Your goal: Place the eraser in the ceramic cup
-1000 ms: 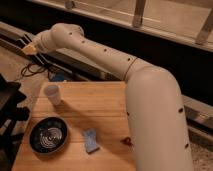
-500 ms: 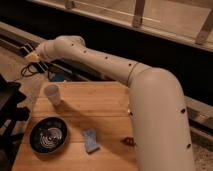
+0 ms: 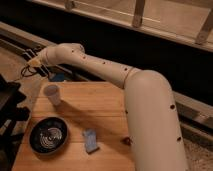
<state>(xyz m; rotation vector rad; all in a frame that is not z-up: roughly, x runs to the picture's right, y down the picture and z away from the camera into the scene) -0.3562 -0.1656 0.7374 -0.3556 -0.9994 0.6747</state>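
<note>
The task looks well under way. A small pale-blue block lies flat on the wooden table (image 3: pixel 100 107) near its front edge, just right of the black bowl (image 3: pixel 48 136) and well apart from the ceramic cup (image 3: pixel 52 94). The cup stands upright near the table's far left corner, and its inside is not visible from this angle. The gripper (image 3: pixel 34 62) hangs at the end of the long white arm (image 3: pixel 100 67), out beyond that far left corner, above and behind the cup and nowhere near the block. Whether it is open or closed cannot be told, but the eraser seems to be in it. By this reading two steps are left — carrying the eraser over the cup and releasing it there.
</note>
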